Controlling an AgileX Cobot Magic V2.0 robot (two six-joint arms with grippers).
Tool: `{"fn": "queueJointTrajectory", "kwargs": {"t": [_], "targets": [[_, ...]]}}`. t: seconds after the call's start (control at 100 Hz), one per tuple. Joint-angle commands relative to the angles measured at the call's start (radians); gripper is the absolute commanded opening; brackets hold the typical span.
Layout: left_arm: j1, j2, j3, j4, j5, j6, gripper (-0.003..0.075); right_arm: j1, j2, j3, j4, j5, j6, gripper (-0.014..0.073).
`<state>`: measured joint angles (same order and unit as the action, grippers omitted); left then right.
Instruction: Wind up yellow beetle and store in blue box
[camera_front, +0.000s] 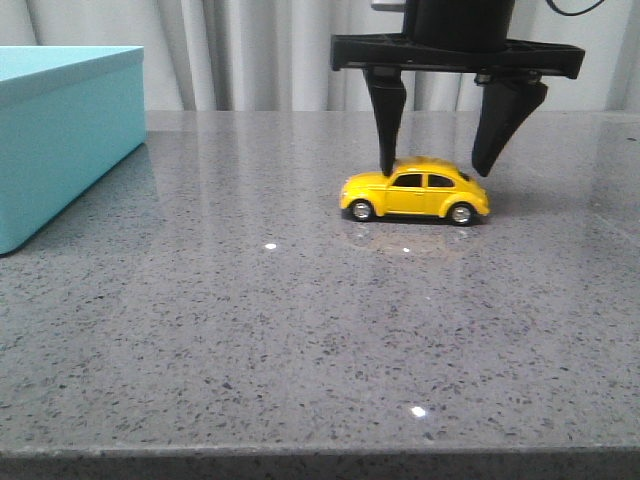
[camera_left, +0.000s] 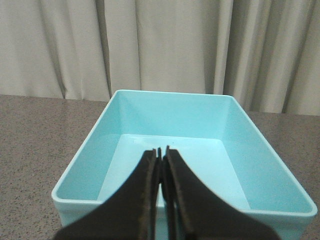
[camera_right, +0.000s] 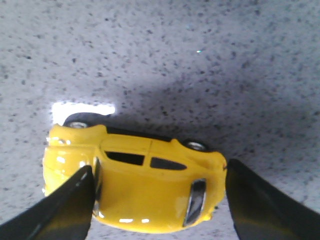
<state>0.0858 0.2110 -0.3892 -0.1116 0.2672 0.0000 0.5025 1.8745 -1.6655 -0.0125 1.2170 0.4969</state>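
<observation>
The yellow beetle (camera_front: 415, 190) stands on its wheels on the grey speckled table, right of the middle. My right gripper (camera_front: 437, 168) hangs over it, open, one finger at the hood end and one at the rear end. In the right wrist view the beetle (camera_right: 145, 185) lies between the two fingers, with a small gap at the rear. The blue box (camera_front: 60, 130) stands at the far left, open on top. My left gripper (camera_left: 161, 152) is shut and empty, held above the near rim of the box (camera_left: 170, 125).
The grey table (camera_front: 250, 330) runs to its front edge at the bottom of the front view. Pale curtains (camera_front: 250, 50) hang behind the table. The inside of the box shows nothing in it in the left wrist view.
</observation>
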Motion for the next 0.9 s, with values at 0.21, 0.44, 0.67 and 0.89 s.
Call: {"fn": "queueJointTrajectory", "kwargs": {"t": [0.21, 0.44, 0.67, 0.89], "targets": [[-0.002, 0.018, -0.037, -0.010, -0.077, -0.006, -0.0019, -0.004, -0.045, -0.029, -0.154, 0.111, -0.001, 0.0539], [-0.002, 0.018, -0.037, -0.010, -0.077, -0.006, -0.0019, -0.005, -0.048, -0.028, -0.165, 0.112, -0.002, 0.0539], [-0.002, 0.018, -0.037, -0.010, -0.077, -0.006, -0.0019, -0.005, -0.064, -0.026, -0.165, 0.113, -0.015, 0.0539], [-0.002, 0.018, -0.037, -0.010, -0.077, -0.006, -0.0019, -0.005, -0.092, -0.013, -0.168, 0.113, -0.035, 0.0539]]}}
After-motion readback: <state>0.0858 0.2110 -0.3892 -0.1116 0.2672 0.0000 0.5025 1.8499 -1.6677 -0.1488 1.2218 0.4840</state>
